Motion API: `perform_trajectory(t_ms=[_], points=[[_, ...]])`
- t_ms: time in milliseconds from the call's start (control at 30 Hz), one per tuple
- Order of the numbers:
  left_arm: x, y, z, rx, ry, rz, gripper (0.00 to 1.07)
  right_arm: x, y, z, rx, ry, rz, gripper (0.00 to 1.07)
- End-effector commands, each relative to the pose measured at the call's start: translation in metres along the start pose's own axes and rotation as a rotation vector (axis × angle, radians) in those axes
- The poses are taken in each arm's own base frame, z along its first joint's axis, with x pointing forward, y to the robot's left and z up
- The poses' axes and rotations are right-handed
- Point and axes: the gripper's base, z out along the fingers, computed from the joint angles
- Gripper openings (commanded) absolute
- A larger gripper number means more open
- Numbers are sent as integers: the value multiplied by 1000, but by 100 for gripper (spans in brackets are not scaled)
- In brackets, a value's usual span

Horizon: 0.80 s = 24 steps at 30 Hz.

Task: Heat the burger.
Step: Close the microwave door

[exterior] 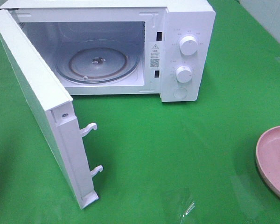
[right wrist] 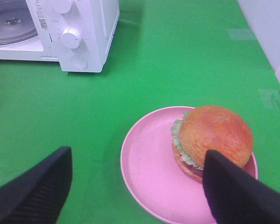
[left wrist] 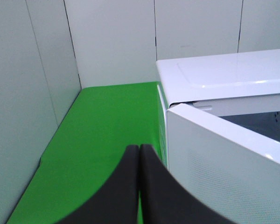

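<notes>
Microwave (exterior: 130, 51) sits at the back of the green table (exterior: 177, 154), door (exterior: 37, 102) swung wide open toward the left side, glass turntable (exterior: 98, 65) bare inside. So the cavity is ready; the burger isn't in yet.

The burger (right wrist: 213, 135) sits on the pink plate (right wrist: 149, 168), off to the plate's far-right portion as the right wrist cam shows it, bun dome up, lettuce frill showing on the side facing the microwave. In the high view only the plate's rim (exterior: 270, 158) peeks in at the right edge; the burger itself is out of that shot.

Right gripper (right wrist: 135, 186) hangs above and just short of the plate, jaws spread wide, nothing between them. One finger already overlaps the burger's near edge in view; the burger lies off toward that finger, not centred in the gap. Looks to me like the arm needs to shift sideways that way and come down before closing.

Left gripper (left wrist: 139, 186) is pinched fully closed, holding nothing, parked beside the door's outer face, well away from the plate.

Right arm is clearly the nearer one. Burger is round, so no long axis to line up w/; the carry then runs back and left to the cavity.
</notes>
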Motion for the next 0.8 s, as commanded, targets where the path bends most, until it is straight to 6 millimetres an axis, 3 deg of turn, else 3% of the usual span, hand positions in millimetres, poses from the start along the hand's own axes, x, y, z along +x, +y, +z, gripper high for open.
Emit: perform_trajectory(t_ms=[33, 367, 667, 800], points=[[5, -2, 6, 13, -79, -7, 0, 2, 0, -3, -4, -23, -3, 76], [47, -4, 47, 32, 79, 49, 0, 2, 0, -3, -4, -23, -3, 76], [65, -6, 68, 47, 71, 37, 0, 2, 0, -3, -4, -23, -3, 76], [84, -8, 80, 60, 134, 33, 0, 2, 0, -3, -4, -23, -3, 76]])
